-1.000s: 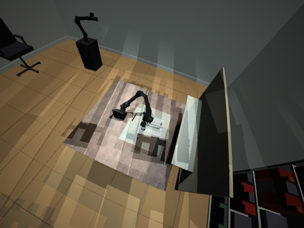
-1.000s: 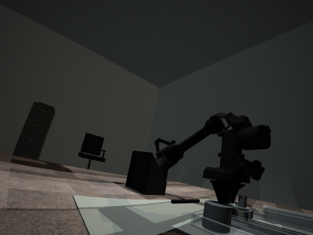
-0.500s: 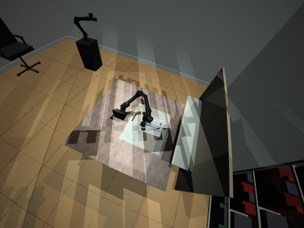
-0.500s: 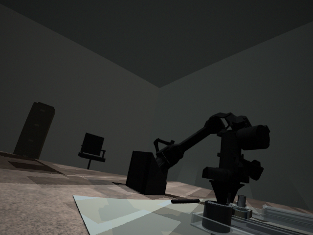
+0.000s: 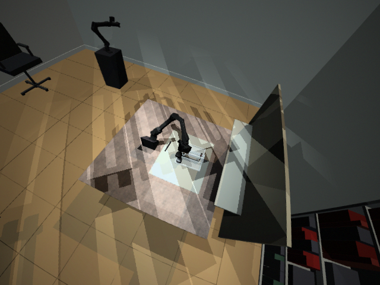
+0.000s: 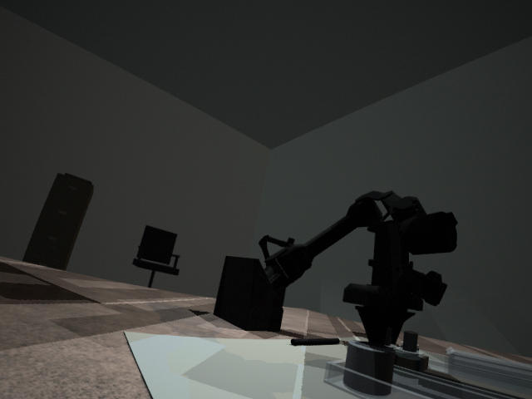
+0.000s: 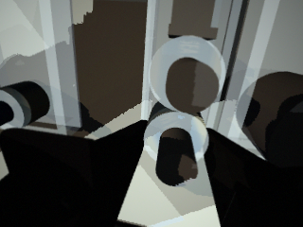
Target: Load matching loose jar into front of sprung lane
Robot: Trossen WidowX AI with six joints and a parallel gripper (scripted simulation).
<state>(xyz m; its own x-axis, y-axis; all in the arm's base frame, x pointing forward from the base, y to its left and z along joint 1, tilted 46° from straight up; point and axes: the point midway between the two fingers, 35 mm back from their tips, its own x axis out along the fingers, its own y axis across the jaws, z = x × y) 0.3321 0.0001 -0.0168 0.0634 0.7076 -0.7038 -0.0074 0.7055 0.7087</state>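
Observation:
My gripper [image 6: 376, 338] [image 7: 174, 130] is shut on a jar with a pale round rim and dark narrow top [image 7: 176, 120]. This held jar is at the front end of the middle lane. The similar jar in the lane [image 7: 160, 71] is directly behind it, and their rims overlap in the wrist view, so I cannot tell whether they touch. The pusher plate [image 7: 193, 31] is behind the lane jar. A wide grey jar [image 6: 368, 366] [image 7: 279, 95] is in the neighbouring lane to the right. The held jar's base and the low front stop are hidden, and its height is unclear.
The clear-walled lane rack [image 5: 192, 166] stands on a pale mat [image 5: 164, 171] [image 6: 163, 352]. A jar with a pale ring and dark side [image 7: 35, 96] is at the wrist view's left. A black rod [image 5: 167, 146] [image 6: 314, 342] lies near the arm's base. A tall panel [image 5: 269, 184] stands beyond the rack.

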